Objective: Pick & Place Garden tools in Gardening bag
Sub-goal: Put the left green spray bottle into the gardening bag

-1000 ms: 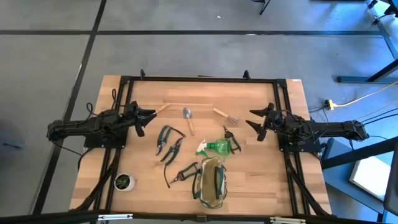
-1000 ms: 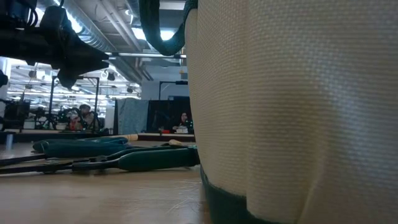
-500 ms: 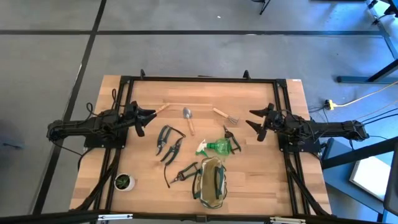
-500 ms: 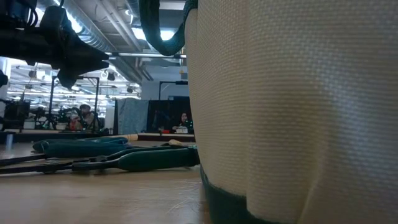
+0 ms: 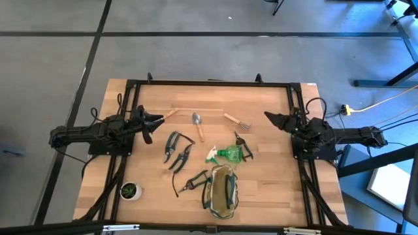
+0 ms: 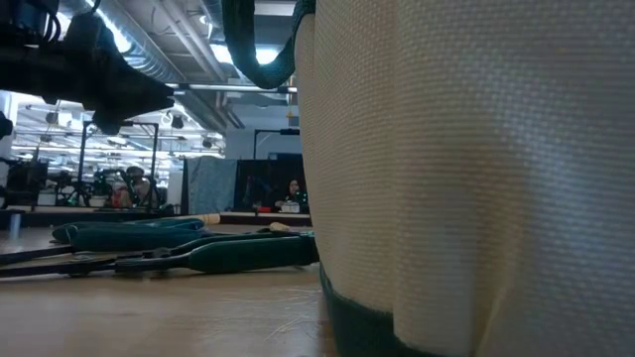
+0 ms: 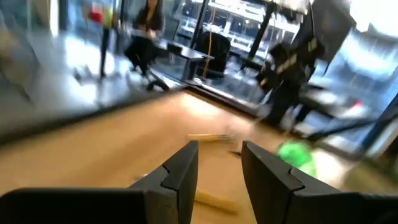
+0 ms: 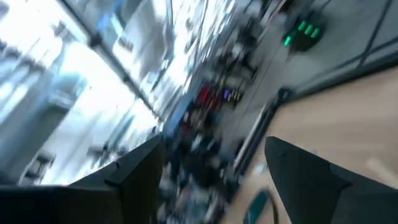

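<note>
The gardening bag (image 6: 466,169) is filling the low view, hiding most tools; left gripper (image 5: 157,122) and right gripper (image 5: 269,117) are hovering open, empty.

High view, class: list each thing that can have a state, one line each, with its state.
Gardening bag: open-topped, no tool seen inside.
Spray bottle: lying on its side.
Pruning shears: four pairs lying flat.
Trowel: flat on the table.
Left end effector: open, empty.
Right end effector: open, empty.
</note>
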